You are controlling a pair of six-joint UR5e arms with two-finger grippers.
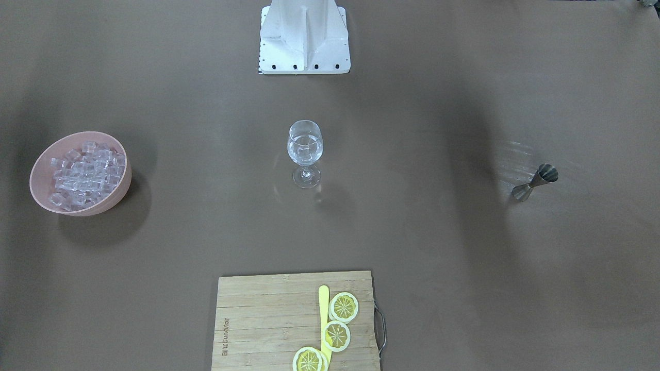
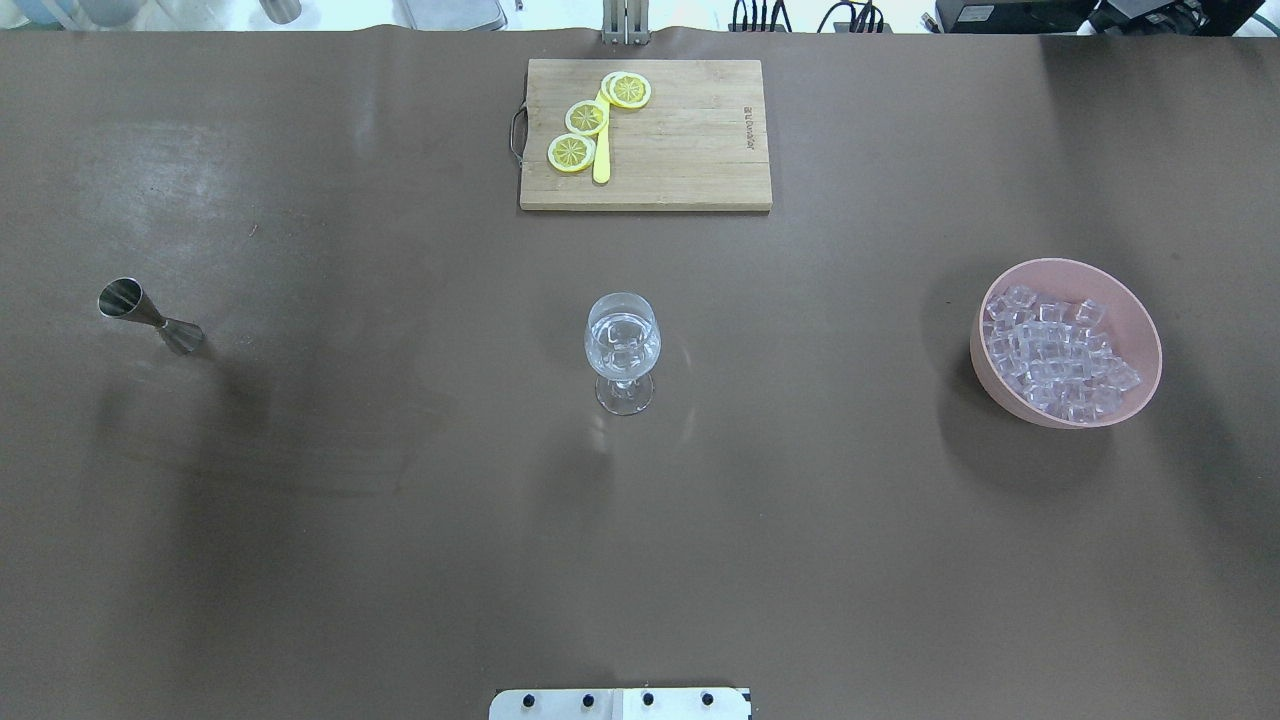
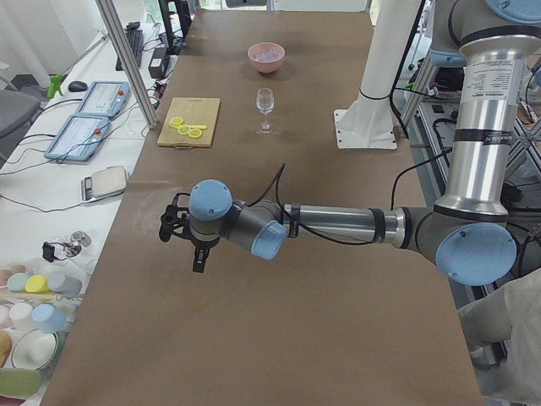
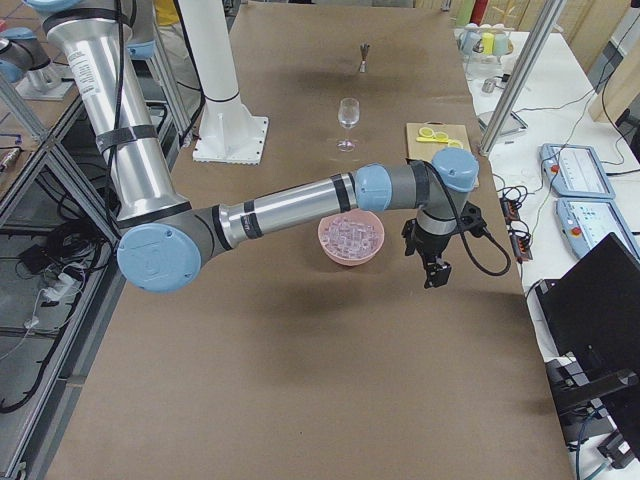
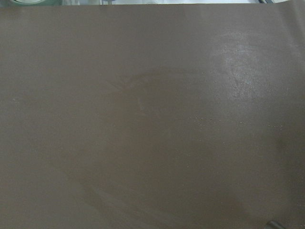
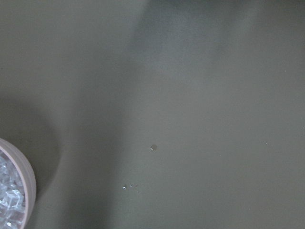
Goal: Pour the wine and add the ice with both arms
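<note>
A clear wine glass (image 2: pixel 622 345) stands at the table's middle, holding clear liquid. The ice (image 2: pixel 1058 352) fills a pink bowl (image 2: pixel 1140 340) on my right side, and its rim (image 6: pixel 21 179) shows in the right wrist view. A steel jigger (image 2: pixel 150 315) stands on my left side. The left arm (image 3: pixel 338 224) reaches out high over bare table, its gripper (image 3: pixel 188 245) pointing down. Past the bowl, the right arm (image 4: pixel 290 205) holds its gripper (image 4: pixel 435 268) above the table. Both grippers are open.
A wooden cutting board (image 2: pixel 700 170) with lemon slices (image 2: pixel 588 118) and a yellow knife (image 2: pixel 601 160) lies at the far edge. The white base (image 1: pixel 304 38) stands behind the glass. A person's sleeve (image 3: pixel 507 338) shows beside the left arm.
</note>
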